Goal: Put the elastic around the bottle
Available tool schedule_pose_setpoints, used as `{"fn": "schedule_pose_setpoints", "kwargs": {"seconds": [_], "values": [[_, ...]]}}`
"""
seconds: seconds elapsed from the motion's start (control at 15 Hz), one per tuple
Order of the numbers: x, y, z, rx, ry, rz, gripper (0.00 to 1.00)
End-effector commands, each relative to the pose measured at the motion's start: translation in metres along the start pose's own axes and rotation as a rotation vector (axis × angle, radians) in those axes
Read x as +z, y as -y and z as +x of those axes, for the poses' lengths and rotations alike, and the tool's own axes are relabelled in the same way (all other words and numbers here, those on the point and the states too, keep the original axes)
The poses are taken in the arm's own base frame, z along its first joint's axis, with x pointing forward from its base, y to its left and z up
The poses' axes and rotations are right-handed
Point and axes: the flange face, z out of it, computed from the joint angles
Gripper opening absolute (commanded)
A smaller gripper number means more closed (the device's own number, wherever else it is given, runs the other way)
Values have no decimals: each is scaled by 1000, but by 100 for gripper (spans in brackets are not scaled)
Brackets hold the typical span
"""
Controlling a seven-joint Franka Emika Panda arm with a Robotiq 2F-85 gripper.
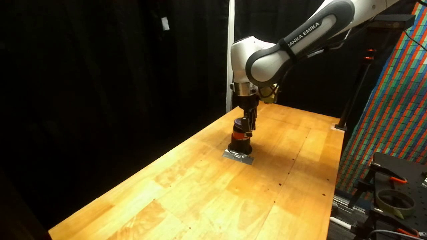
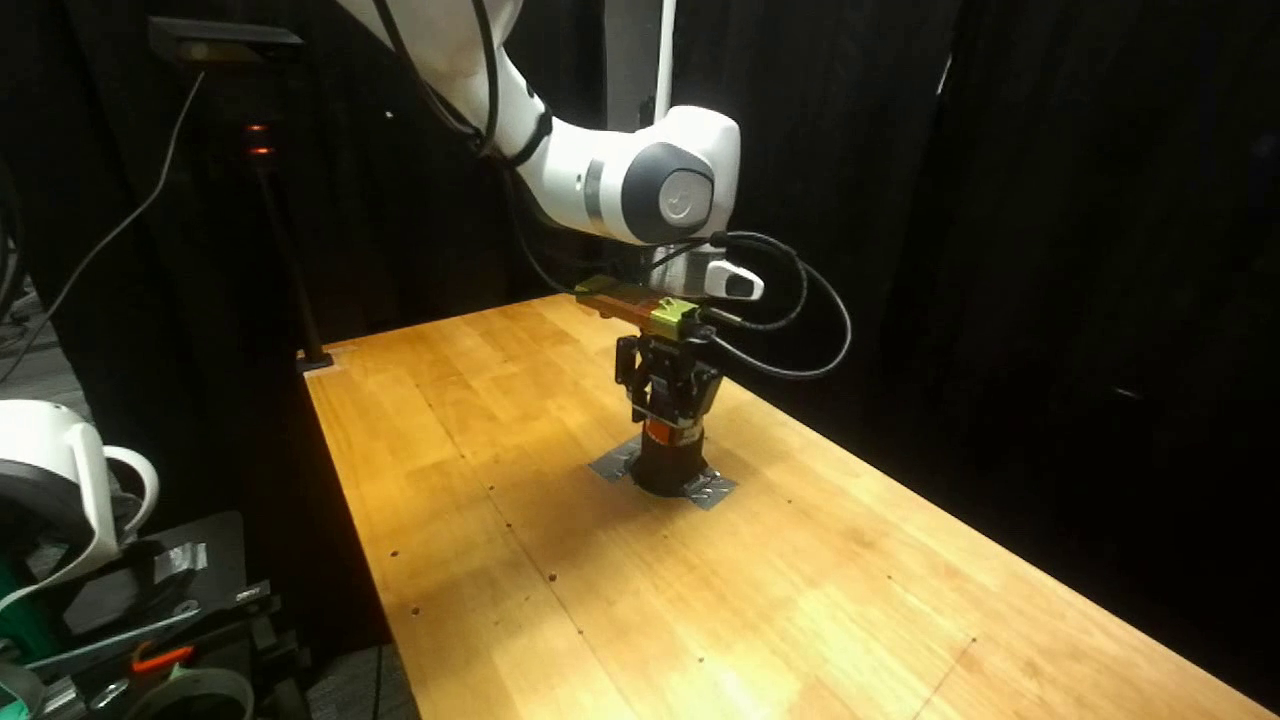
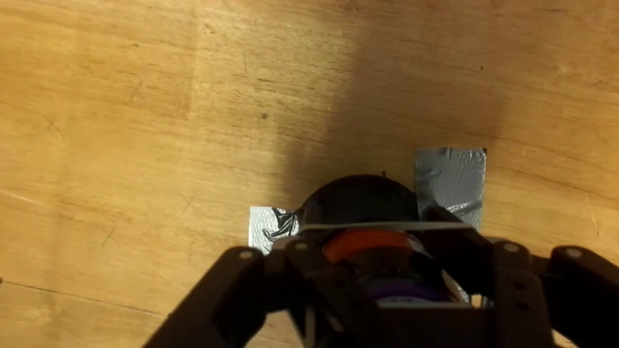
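The bottle (image 1: 239, 135) stands upright in a black round holder (image 1: 238, 146), with an orange label band and a purple-edged top. It also shows in an exterior view (image 2: 672, 433) and in the wrist view (image 3: 370, 244). My gripper (image 3: 387, 225) points down, its fingers spread on either side of the bottle; it also shows in both exterior views (image 1: 248, 128) (image 2: 668, 412). The elastic (image 3: 358, 225) is a thin pale band stretched between the fingertips, crossing in front of the bottle in the wrist view. Its far side is hidden by the gripper.
Silver tape (image 3: 452, 179) fixes the holder to the wooden table (image 1: 213, 200). A side cart (image 1: 397, 173) with a tape roll (image 1: 396, 201) and clamps stands beside the table. A thin post (image 2: 285, 260) rises at the table's far corner. Dark curtains hang behind.
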Motion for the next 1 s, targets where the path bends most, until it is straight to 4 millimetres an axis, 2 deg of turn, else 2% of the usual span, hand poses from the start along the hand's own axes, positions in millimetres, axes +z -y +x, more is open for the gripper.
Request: {"fn": "schedule_pose_setpoints", "kwargs": {"seconds": [0.0, 0.07, 0.27, 0.67, 0.8, 0.93], "values": [[1, 4, -39, 47, -136, -52, 27], [2, 7, -48, 62, -173, -56, 21], [11, 10, -80, 97, -289, -76, 11], [35, 3, -160, 131, -558, -96, 19], [31, -9, -170, 118, -630, -89, 19], [19, -24, -172, 101, -706, -87, 17]]}}
